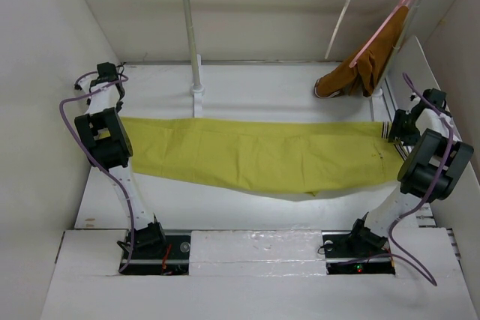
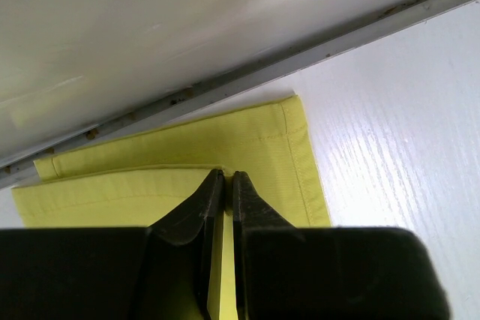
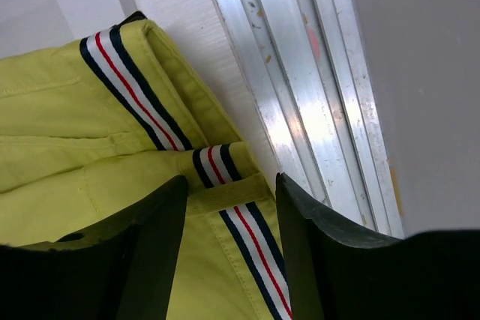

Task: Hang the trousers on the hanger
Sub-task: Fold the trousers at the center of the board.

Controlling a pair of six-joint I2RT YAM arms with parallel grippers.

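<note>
your left gripper [image 2: 225, 179] is clenched on the trousers [image 1: 255, 155] cuff [image 2: 285, 148], frame centre; right gripper [image 3: 231, 185] released, fingers astride the waistband [image 3: 135, 88].

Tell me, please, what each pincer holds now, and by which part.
The left pincer is shut on the trousers near the leg hem. The right pincer stands open around the striped waistband, not gripping it.

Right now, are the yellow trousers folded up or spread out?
Spread out: the trousers lie full length across the table, waistband at the right end, hems at the left.
</note>
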